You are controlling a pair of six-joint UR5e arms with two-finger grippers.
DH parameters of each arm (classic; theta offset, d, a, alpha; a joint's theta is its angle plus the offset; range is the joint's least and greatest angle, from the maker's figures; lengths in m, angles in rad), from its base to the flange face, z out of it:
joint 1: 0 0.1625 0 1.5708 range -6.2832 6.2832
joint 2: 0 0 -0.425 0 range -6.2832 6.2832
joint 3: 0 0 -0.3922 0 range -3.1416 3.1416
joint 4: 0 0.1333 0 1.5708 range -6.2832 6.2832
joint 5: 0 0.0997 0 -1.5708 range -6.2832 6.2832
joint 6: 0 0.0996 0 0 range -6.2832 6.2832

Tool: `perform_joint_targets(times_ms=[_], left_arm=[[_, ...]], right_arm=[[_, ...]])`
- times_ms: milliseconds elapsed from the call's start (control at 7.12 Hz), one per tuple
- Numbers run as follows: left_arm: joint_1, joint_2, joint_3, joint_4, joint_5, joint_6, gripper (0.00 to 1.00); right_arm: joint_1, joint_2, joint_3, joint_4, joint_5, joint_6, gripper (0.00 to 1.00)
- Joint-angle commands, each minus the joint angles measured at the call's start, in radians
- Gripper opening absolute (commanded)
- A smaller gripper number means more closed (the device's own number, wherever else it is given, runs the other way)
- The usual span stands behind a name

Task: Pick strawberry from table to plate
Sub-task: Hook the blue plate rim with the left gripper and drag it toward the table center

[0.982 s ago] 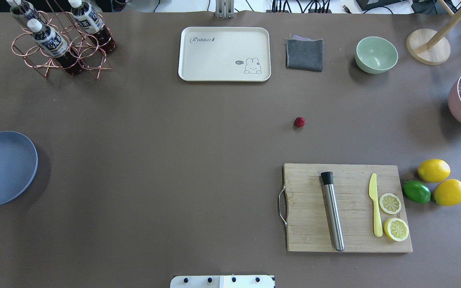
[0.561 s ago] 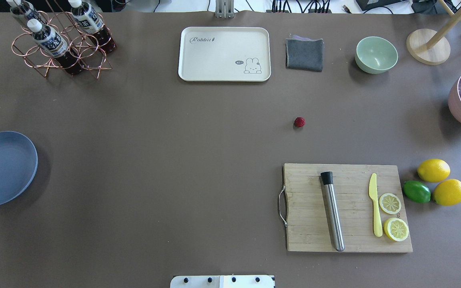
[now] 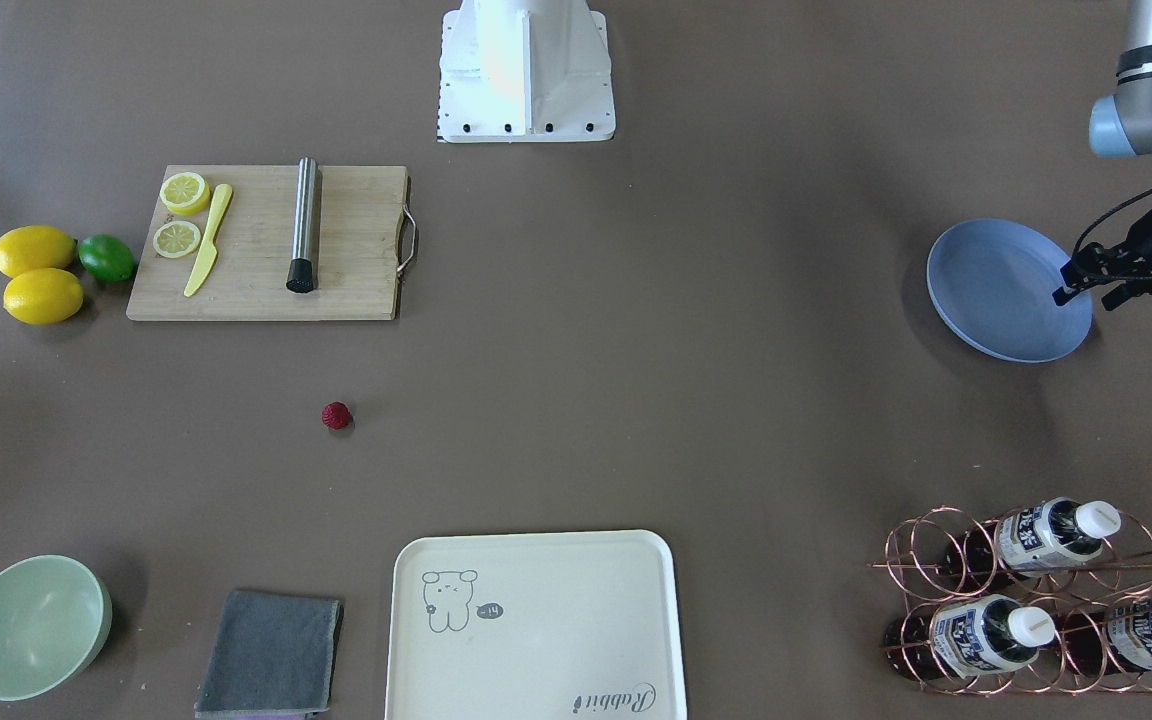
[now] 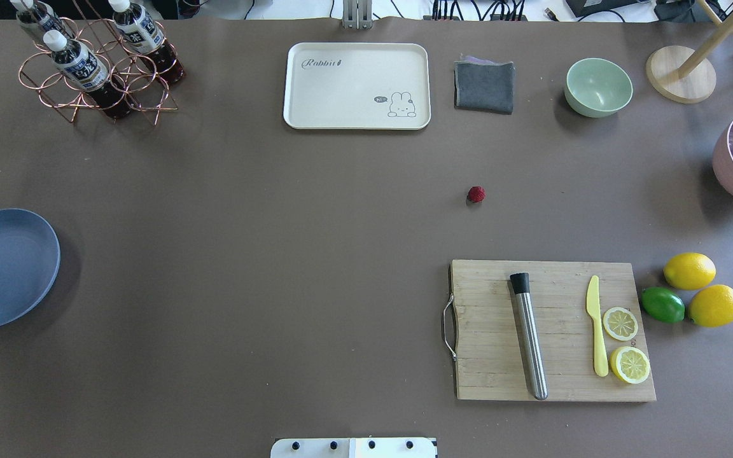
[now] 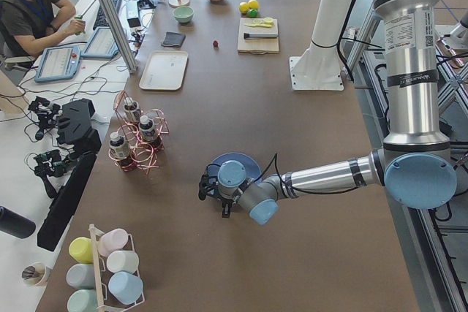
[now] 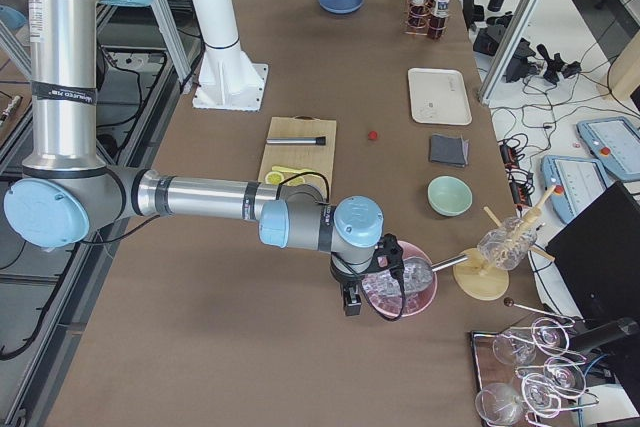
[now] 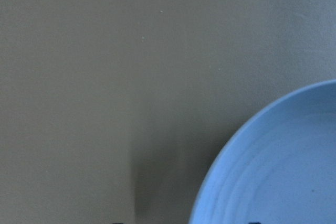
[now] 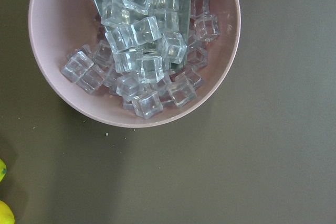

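where the strawberry (image 4: 476, 194) lies: alone on the bare table (image 4: 277, 267), between the cream tray (image 4: 354, 89) and the cutting board (image 4: 487, 331), touching neither, in the robot's right half.
plate (image 4: 16, 280): at the table's far left edge, well apart from the strawberry, nothing on it.
left gripper (image 3: 1081, 285): hangs over the plate's outer rim; in the front view the fingers are a dark tangle, and whether they are spread or pressed together cannot be told.
right gripper (image 6: 365, 292): hangs by the pink bowl of ice (image 8: 227, 51) at the table's right end; its jaws stand wide open.
direction: from the right gripper the strawberry lies inward, toward the table's middle; from the left gripper it lies across most of the table.
nearer arm: the right, by judgement, though the plate sits under the left.
long axis: the strawberry reads as roundish, so no approach angle looks favoured.
progress: pick not yet begun.
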State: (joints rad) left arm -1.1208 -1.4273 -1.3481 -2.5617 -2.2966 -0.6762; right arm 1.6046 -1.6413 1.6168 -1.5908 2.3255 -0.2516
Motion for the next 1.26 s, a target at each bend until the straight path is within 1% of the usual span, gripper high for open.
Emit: perform_joint_targets(times_ms=[0,281,421,561,702,842,982,1123], left_arm=[[0.004,-0.001,0.0,-0.006,0.0,-0.032,0.0],[0.004,-0.007,-0.006,-0.006,-0.004,-0.037,0.0],[0.003,-0.01,-0.031,-0.005,-0.012,-0.04,0.0],[0.003,-0.013,-0.075,0.012,-0.059,-0.066,0.0],[-0.002,-0.033,-0.122,0.012,-0.119,-0.176,0.0],[0.012,-0.07,-0.185,0.012,-0.115,-0.338,0.0],[0.104,-0.079,-0.271,0.014,-0.069,-0.502,0.0],[0.227,-0.096,-0.34,0.034,0.034,-0.66,0.0]], right_arm=[[0.0,0.0,0.0,0.0,0.0,0.0,1.0],[0.0,0.001,0.005,0.0,0.002,0.002,1.0],[-0.003,0.003,0.012,0.0,0.002,0.002,1.0],[-0.006,0.006,0.014,0.0,0.003,0.0,1.0],[-0.006,0.009,0.018,0.0,0.024,-0.002,1.0],[-0.032,0.015,0.035,0.0,0.056,0.003,1.0],[-0.067,0.017,0.073,0.0,0.069,0.029,1.0],[-0.14,0.037,0.119,0.0,0.08,0.149,1.0]])
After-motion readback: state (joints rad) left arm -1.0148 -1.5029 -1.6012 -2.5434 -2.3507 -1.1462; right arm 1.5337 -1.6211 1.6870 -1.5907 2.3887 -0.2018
